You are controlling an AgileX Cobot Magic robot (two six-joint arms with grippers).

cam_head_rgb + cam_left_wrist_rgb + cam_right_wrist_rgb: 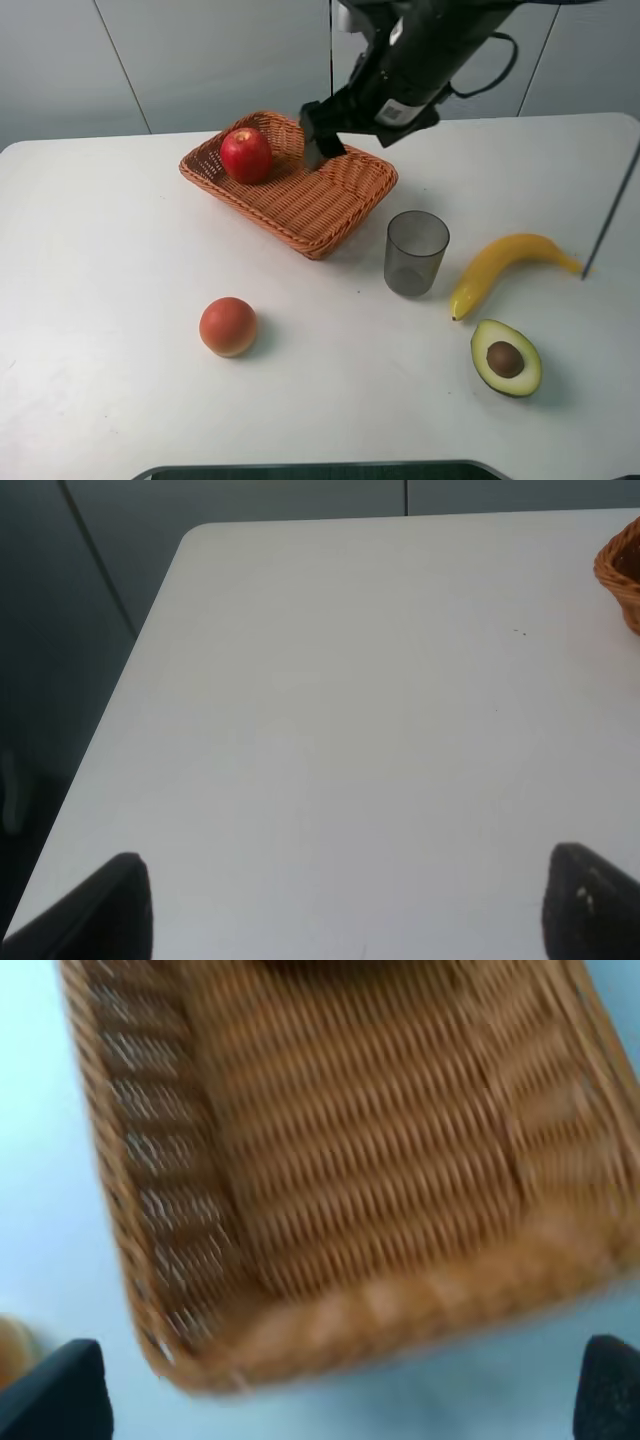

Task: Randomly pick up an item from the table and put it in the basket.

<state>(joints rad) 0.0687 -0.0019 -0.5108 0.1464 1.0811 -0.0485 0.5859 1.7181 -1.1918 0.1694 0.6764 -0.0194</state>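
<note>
The red apple (246, 154) lies inside the orange-brown wicker basket (300, 205), at its far left end, on the white table (100, 250). My right gripper (322, 150) hangs just above the basket, to the right of the apple and apart from it. In the right wrist view its fingertips (60, 1390) stand wide apart over the blurred basket floor (360, 1160); the gripper (335, 1400) is open and empty. My left gripper (345, 920) is open and empty over bare table (350, 680), with a basket corner (622, 575) at the edge of its view.
An orange-pink round fruit (228, 326) lies in front of the basket. A grey translucent cup (415, 252) stands to the basket's right, with a banana (505, 265) and a half avocado (506, 357) further right. A thin dark rod (610, 210) slants at the right edge.
</note>
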